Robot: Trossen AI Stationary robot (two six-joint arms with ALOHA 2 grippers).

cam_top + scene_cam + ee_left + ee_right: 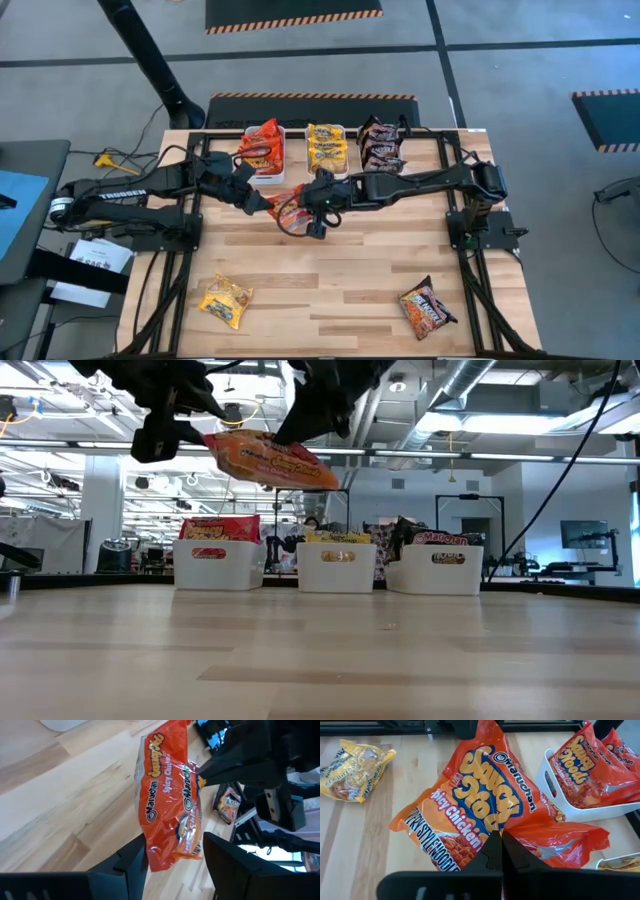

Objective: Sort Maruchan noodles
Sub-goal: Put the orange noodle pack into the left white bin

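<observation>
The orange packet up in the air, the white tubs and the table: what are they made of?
The orange packet looks like thin glossy plastic film: it crinkles and glints. The white tubs seem smooth, stiff plastic, though the look leaves that open. The table appears to be pale wood, with visible plank seams and grain.

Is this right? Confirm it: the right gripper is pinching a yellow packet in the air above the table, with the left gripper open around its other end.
One thing is wrong: the packet is red-orange, not yellow, as the right wrist view shows. The rest stands: the right gripper is shut on it above the table, and the left gripper stands open around its other end.
</observation>
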